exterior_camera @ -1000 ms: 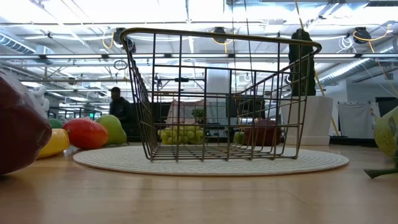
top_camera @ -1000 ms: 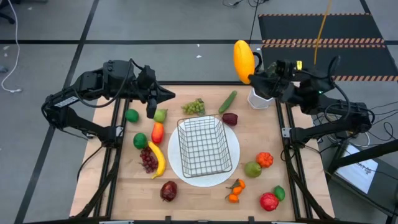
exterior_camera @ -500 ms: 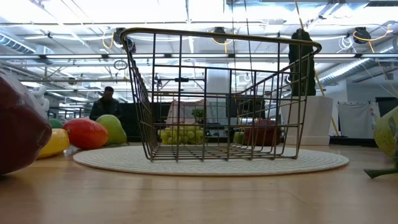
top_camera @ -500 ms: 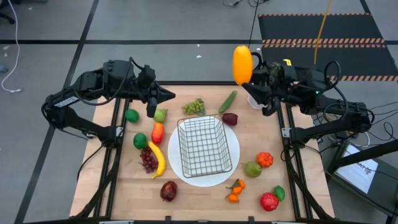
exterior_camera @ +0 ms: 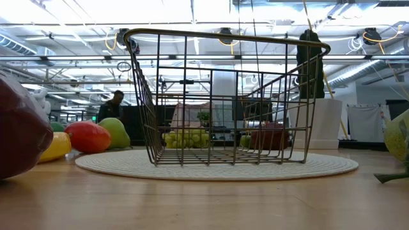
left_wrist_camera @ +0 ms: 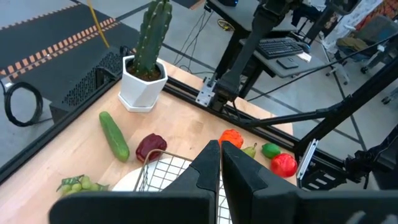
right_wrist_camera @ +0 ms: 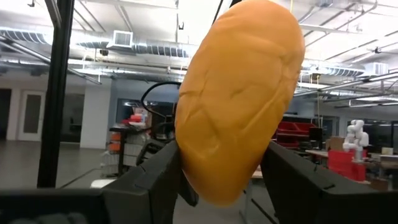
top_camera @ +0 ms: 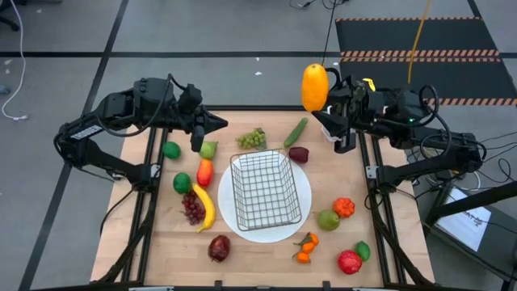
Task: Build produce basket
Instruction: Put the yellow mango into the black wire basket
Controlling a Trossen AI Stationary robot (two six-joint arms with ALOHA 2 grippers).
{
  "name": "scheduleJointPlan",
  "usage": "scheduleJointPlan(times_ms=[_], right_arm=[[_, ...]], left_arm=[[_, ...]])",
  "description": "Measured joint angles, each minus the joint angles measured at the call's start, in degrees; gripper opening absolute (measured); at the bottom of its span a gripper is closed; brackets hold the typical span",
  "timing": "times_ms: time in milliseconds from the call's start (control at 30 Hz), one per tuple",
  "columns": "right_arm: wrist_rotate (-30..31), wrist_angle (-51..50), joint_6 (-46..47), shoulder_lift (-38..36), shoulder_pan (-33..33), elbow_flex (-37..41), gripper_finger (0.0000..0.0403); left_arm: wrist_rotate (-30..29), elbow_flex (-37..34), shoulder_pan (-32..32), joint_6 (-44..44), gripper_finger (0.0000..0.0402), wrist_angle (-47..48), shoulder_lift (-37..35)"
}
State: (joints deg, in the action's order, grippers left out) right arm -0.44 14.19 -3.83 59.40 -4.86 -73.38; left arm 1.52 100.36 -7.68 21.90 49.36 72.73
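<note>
I had the right gripper [top_camera: 325,103] clamped on an orange pepper [top_camera: 314,86] up high, left gripper [top_camera: 216,123] pinched shut and idle, so next I judged a carry over the basket [top_camera: 266,190].

In the low view, a dark red fruit [exterior_camera: 19,128] left of the basket [exterior_camera: 227,102] is cut off by the picture's edge, and a pale green fruit [exterior_camera: 399,135] right of the basket is cut off likewise. Green grapes [exterior_camera: 181,138] and a dark red piece [exterior_camera: 273,137] show only through the basket's mesh. A person [exterior_camera: 114,107] far behind the basket is too small to make out. In the right wrist view, the orange pepper [right_wrist_camera: 239,99] hides only the middle of the room behind it.
</note>
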Motion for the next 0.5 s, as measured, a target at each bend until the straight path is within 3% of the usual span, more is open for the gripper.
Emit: scheduleJointPlan(times_ms=[267, 500], right_arm=[[0.2, -0.8, 6.0, 0.0, 0.0, 0.2, 0.0197], [0.2, -0.8, 16.7, 0.0, 0.0, 3.0, 0.0197]], left_arm=[[-1.7, 0.0, 0.0, 1.1, 0.0025, -5.7, 0.0], [-4.2, 0.0, 0.0, 1.1, 0.0107, -19.4, 0.8]])
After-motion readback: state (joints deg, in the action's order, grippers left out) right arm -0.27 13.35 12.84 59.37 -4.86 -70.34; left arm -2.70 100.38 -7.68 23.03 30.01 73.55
